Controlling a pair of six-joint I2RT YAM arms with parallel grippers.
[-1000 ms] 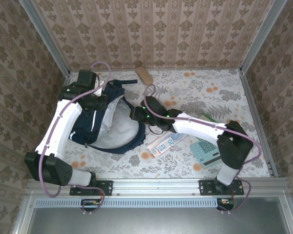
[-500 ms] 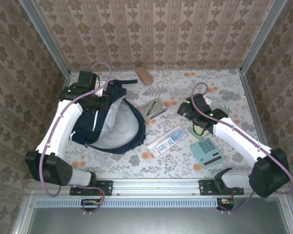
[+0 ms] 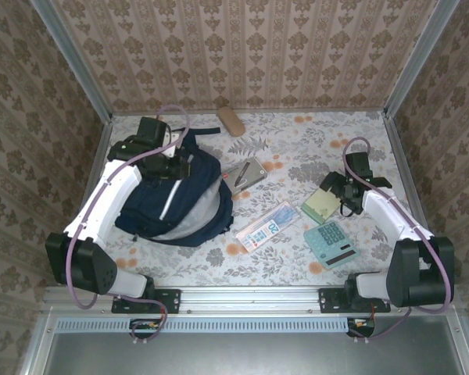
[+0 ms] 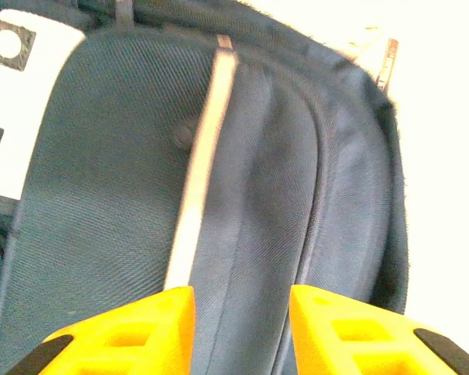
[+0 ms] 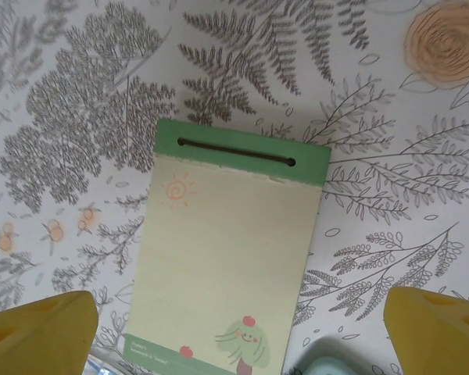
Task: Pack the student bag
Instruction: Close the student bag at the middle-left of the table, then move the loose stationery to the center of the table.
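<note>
student bag (image 3: 176,205) lies flat at 9 o'clock on the table (image 3: 297,137), navy side up. only a sliver of pale lining (image 3: 194,225) shows at its 5 o'clock edge. the mouth looks mostly collapsed, so i judge it needs holding open before anything goes in.

left gripper (image 3: 177,166) hovers over the bag's 12 o'clock end. in the wrist view its jaws stand apart, with nothing between them and striped fabric below. it looks placed to take the top flap.

right gripper (image 3: 338,187) sits at 3 o'clock above the green notepad (image 3: 322,206). its jaws are spread wide and empty, 1 either side of the pad in the wrist view. the pad lies flat and centred between them, which reads as a line-up for a pick. the teal calculator (image 3: 332,244) lies just at the pad's 6 o'clock, close enough to be nudged.
</note>
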